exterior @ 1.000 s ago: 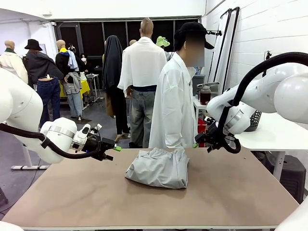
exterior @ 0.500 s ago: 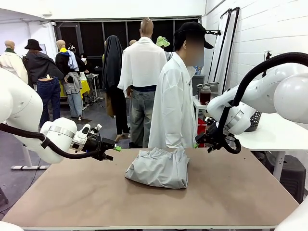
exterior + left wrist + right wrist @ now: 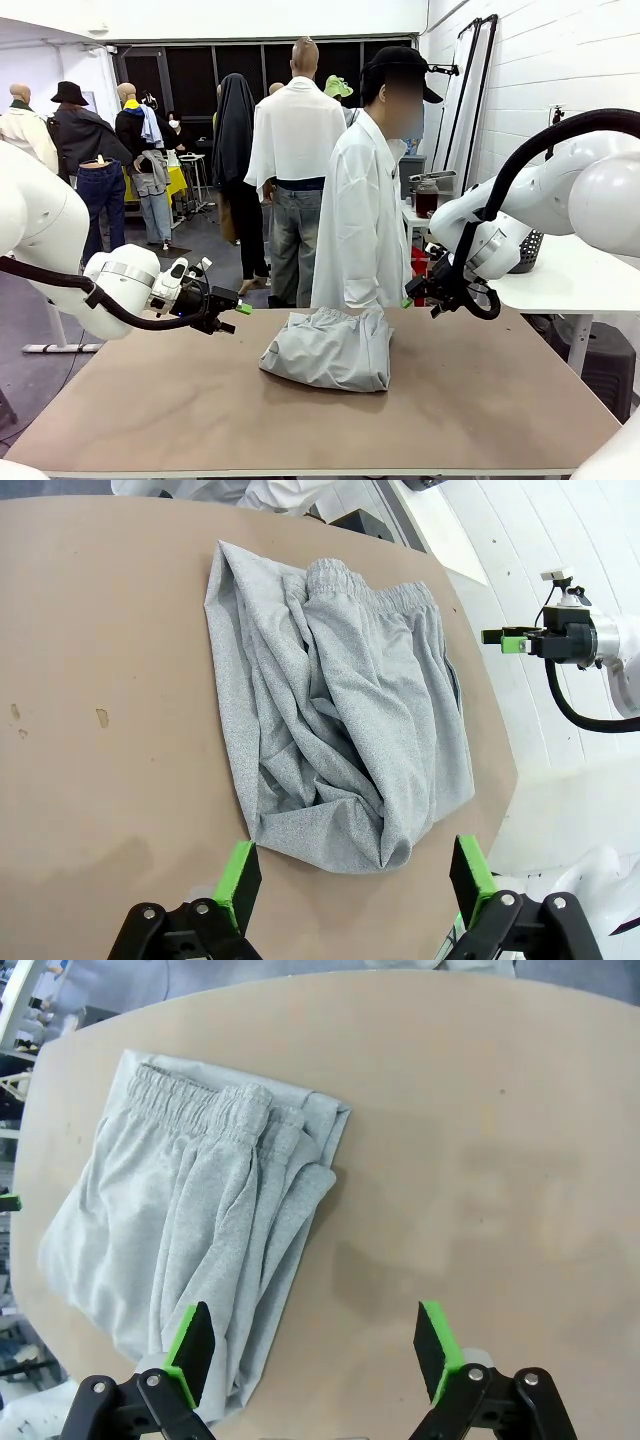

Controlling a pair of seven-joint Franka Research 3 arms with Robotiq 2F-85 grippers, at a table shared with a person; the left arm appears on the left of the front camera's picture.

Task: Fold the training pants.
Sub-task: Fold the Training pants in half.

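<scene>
The light grey training pants [image 3: 330, 348] lie folded in a rumpled bundle on the brown table, near its far edge, with the gathered waistband [image 3: 378, 592] on top. From the wrist cameras the pants [image 3: 190, 1240] spread between and beyond the fingers. My left gripper [image 3: 232, 315] hovers above the table's left part, well left of the pants, open and empty. My right gripper [image 3: 418, 292] hangs over the far right edge, right of the pants, open and empty. Seen from the left wrist, the right gripper [image 3: 515, 640] is far off.
A person in a white coat [image 3: 362, 215] stands at the far side right behind the pants. The brown table [image 3: 480, 400] has wide bare room in front and at both sides. A white side table [image 3: 570, 270] stands at the right.
</scene>
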